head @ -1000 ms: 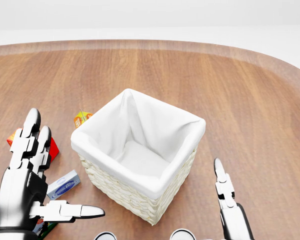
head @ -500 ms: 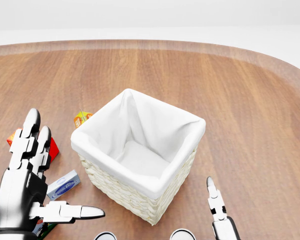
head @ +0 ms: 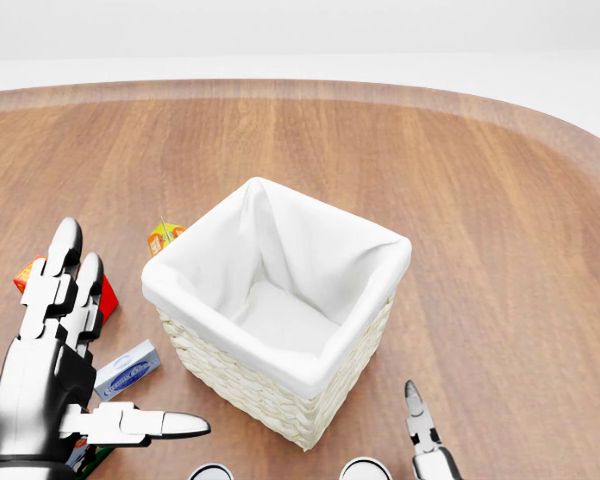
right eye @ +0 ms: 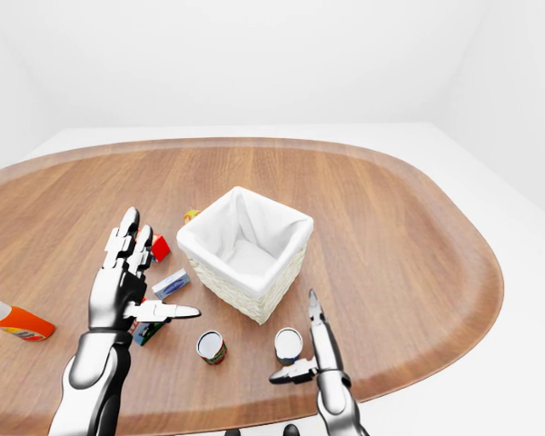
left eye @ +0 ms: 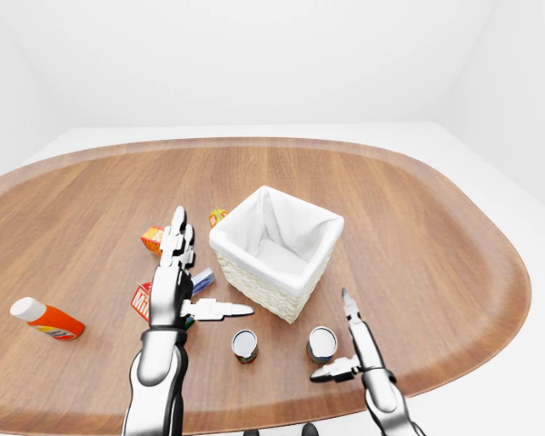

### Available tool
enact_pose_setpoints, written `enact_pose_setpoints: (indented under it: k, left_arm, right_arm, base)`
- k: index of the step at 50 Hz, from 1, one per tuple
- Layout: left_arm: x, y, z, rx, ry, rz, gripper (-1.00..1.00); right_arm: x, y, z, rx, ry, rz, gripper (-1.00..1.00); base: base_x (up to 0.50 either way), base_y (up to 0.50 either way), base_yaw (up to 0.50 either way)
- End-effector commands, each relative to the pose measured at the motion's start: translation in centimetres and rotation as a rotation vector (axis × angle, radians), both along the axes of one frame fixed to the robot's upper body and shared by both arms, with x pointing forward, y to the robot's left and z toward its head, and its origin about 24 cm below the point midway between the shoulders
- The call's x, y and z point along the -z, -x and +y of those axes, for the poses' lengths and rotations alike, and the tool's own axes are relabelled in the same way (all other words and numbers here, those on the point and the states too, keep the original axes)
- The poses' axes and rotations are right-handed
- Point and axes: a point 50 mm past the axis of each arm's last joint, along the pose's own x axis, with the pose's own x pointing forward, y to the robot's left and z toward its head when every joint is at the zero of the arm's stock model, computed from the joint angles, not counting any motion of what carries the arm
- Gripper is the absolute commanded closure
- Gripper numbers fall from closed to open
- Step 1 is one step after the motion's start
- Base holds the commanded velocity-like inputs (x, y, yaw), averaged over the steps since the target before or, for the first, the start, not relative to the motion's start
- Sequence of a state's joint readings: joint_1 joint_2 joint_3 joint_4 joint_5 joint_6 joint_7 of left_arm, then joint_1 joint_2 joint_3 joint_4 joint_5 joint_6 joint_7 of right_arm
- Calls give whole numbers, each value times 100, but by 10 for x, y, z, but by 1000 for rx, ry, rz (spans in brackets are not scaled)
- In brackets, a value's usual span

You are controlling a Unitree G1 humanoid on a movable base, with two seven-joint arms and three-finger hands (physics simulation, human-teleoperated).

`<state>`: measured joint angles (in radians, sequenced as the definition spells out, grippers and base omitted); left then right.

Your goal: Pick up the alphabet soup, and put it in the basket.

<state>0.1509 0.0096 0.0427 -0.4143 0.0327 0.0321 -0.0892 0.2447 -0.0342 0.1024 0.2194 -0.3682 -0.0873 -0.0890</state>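
Two small cans stand upright on the wooden table (left eye: 418, 227) below the basket in the left-eye view, one at the left (left eye: 244, 345) and one at the right (left eye: 322, 343). Their labels are too small to tell which is the alphabet soup. The wicker basket with a white cloth lining (left eye: 254, 265) stands mid-table and is empty. My right hand (left eye: 341, 343) is open, its fingers pointing up, just right of the right can. My left hand (head: 120, 335) is open and empty, raised left of the basket.
An orange bottle with a white cap (left eye: 45, 318) lies at the far left. Small boxes lie left of the basket: orange (left eye: 152, 239), yellow (left eye: 217, 216), red (left eye: 143, 300) and blue-white (left eye: 203, 280). The table's near edge runs just below the cans.
In the head view my right hand has sunk toward the bottom edge and drifted a little left. My left hand and the objects have not moved.
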Motion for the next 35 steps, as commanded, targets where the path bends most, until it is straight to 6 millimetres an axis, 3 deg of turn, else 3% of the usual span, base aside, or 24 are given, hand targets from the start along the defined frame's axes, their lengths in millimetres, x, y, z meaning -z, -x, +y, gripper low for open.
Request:
enact_pose_setpoints:
  k: [1, 35]
  left_arm:
    - [1, -1, 1, 0, -1, 2, -100]
    - [3, -2, -1, 4, -5, 7, -100]
  right_arm:
    - [11, -1, 1, -4, 27, 45, -100]
    - [17, -3, 9, -35, 58, 64, -100]
  base:
    - [0, 0, 0]
    - [0, 0, 0]
